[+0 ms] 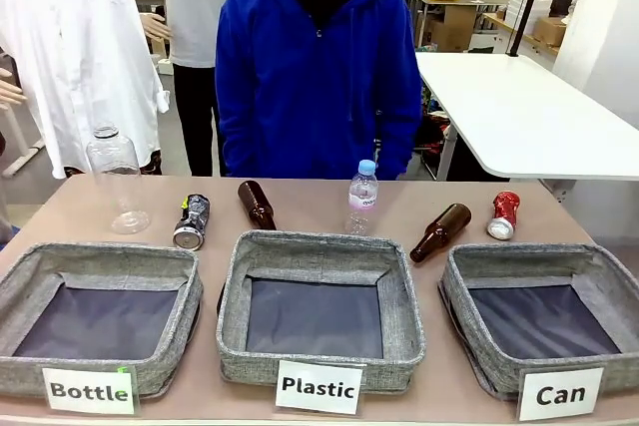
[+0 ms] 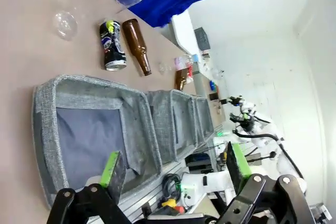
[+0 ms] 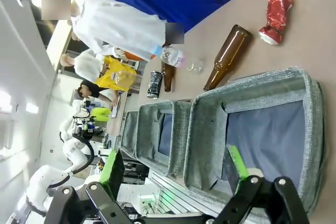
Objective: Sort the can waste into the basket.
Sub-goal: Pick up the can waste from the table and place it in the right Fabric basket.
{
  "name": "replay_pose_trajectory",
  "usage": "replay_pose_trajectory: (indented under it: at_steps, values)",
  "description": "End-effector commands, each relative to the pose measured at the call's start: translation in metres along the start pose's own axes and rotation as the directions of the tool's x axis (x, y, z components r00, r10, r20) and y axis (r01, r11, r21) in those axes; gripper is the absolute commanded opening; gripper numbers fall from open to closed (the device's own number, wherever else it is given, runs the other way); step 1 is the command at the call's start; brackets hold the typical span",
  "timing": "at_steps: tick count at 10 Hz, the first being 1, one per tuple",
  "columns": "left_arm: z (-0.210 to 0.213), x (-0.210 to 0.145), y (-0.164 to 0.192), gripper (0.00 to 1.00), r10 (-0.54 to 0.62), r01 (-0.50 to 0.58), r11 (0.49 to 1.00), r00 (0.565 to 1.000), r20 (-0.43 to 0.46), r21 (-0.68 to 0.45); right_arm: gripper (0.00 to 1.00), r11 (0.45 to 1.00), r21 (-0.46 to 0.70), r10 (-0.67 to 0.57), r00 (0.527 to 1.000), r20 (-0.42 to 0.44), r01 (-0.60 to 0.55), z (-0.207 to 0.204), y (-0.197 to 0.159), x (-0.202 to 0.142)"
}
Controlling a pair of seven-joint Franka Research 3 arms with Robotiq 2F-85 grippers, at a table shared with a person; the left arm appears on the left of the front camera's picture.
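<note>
A dented black-and-silver can (image 1: 191,221) (image 2: 112,45) (image 3: 154,84) lies on the table behind the left basket. At the far right, a crushed red can (image 1: 504,214) (image 3: 275,6) lies behind the grey basket (image 1: 519,254) (image 3: 310,108) labelled "Can", which holds nothing. In the left wrist view, my left gripper (image 2: 176,163) hangs open short of the leftmost basket, nothing between its green pads. In the right wrist view, my right gripper (image 3: 174,165) is open short of the Can basket, also holding nothing.
The "Bottle" basket (image 1: 100,254) and "Plastic" basket (image 1: 319,246) stand left and centre. Two brown glass bottles (image 1: 257,205) (image 1: 440,231) lie behind them. A small clear bottle (image 1: 362,197) and a large clear bottle (image 1: 117,179) stand upright. A person in blue (image 1: 319,67) stands at the far side.
</note>
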State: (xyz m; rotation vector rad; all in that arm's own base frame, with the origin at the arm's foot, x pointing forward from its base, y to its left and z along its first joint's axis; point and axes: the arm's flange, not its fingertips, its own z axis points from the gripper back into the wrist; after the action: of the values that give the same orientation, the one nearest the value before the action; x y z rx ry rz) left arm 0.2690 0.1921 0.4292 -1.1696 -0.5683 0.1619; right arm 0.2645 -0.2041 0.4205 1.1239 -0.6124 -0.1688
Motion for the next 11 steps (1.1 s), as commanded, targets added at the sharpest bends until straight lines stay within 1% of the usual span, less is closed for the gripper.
replay_pose_trajectory:
  at_steps: [1, 2, 3, 4, 5, 6, 7, 8, 9, 10, 11]
  values:
    - [-0.02, 0.004, -0.029, 1.0, -0.06, 0.065, 0.988, 0.997, -0.041, 0.138, 1.0, 1.0, 0.008, 0.028, 1.0, 0.013, -0.028, 0.002, 0.0, 0.003]
    - [-0.041, 0.007, -0.049, 1.0, -0.102, 0.121, 0.967, 0.99, -0.095, 0.226, 1.0, 1.0, 0.008, 0.028, 1.0, 0.013, -0.028, 0.002, 0.0, 0.003]
    - [-0.078, 0.016, -0.075, 1.0, -0.14, 0.195, 0.927, 0.973, -0.186, 0.32, 1.0, 1.0, 0.008, 0.028, 1.0, 0.013, -0.028, 0.002, 0.0, 0.003]
    - [-0.117, 0.021, -0.094, 1.0, -0.168, 0.27, 0.877, 0.947, -0.274, 0.398, 1.0, 1.0, 0.008, 0.028, 1.0, 0.013, -0.028, 0.002, 0.0, 0.003]
    - [-0.159, 0.018, -0.108, 1.0, -0.175, 0.326, 0.827, 0.923, -0.342, 0.458, 1.0, 1.0, 0.008, 0.028, 1.0, 0.013, -0.028, 0.002, 0.0, 0.003]
    - [-0.197, 0.016, -0.118, 1.0, -0.187, 0.363, 0.776, 0.913, -0.362, 0.515, 1.0, 1.0, 0.008, 0.028, 1.0, 0.013, -0.028, 0.002, 0.0, 0.003]
    - [-0.238, 0.006, -0.129, 1.0, -0.216, 0.417, 0.738, 0.891, -0.4, 0.53, 1.0, 1.0, 0.008, 0.028, 1.0, 0.013, -0.028, 0.002, 0.0, 0.003]
    - [-0.264, -0.003, -0.134, 1.0, -0.228, 0.436, 0.709, 0.886, -0.405, 0.555, 1.0, 1.0, 0.008, 0.028, 1.0, 0.013, -0.028, 0.002, 0.0, 0.003]
    - [-0.265, -0.001, -0.137, 1.0, -0.145, 0.377, 0.722, 0.902, -0.406, 0.58, 1.0, 1.0, 0.008, 0.028, 1.0, 0.013, -0.028, 0.002, 0.0, 0.003]
    - [-0.254, -0.015, -0.143, 1.0, -0.253, 0.44, 0.738, 0.883, -0.395, 0.511, 1.0, 1.0, 0.008, 0.028, 1.0, 0.013, -0.028, 0.002, 0.0, 0.003]
    - [-0.254, -0.015, -0.143, 1.0, -0.253, 0.44, 0.738, 0.883, -0.395, 0.511, 1.0, 1.0, 0.008, 0.028, 1.0, 0.013, -0.028, 0.002, 0.0, 0.003]
